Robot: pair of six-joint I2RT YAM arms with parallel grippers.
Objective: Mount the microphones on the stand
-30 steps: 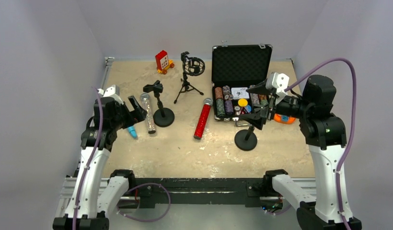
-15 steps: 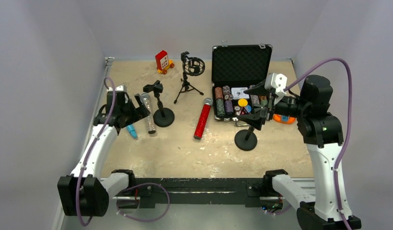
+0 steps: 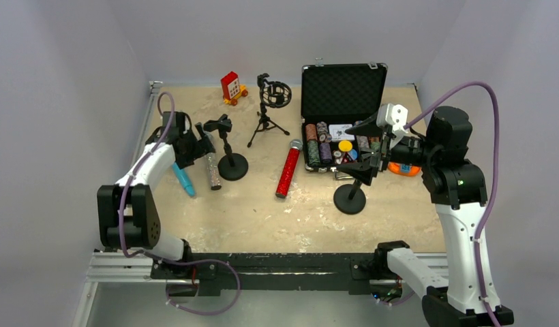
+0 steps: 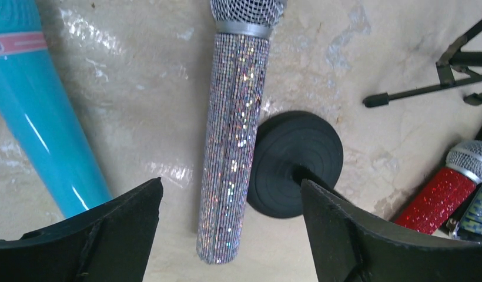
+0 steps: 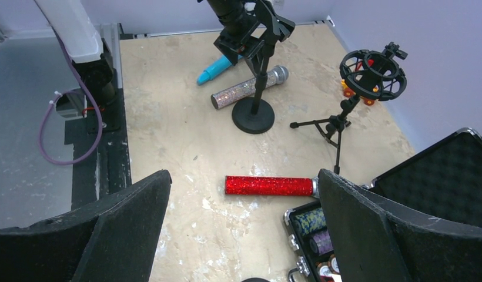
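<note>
The silver-glitter microphone (image 4: 236, 141) lies flat on the table beside the round base of a black stand (image 4: 297, 164). My left gripper (image 4: 231, 182) hovers over it, open, one finger on each side of the handle and touching nothing. To the left of it lies the light-blue microphone (image 3: 183, 178). The red-glitter microphone (image 5: 268, 185) rests mid-table, apart from both arms. My right gripper (image 3: 362, 151) hangs open and empty above a second round-base stand (image 3: 350, 197). A tripod stand with a shock mount (image 3: 272, 95) stands at the back.
An open black case (image 3: 343, 88) with poker chips sits back right, and an orange object (image 3: 403, 169) lies beside it. A red toy (image 3: 231, 87) stands at the back. The left stand's clip (image 3: 219, 126) rises close to my left gripper.
My left arm has reached forward and right, bringing its gripper over the silver microphone, with the jaws slightly narrower. The right arm has not moved.
</note>
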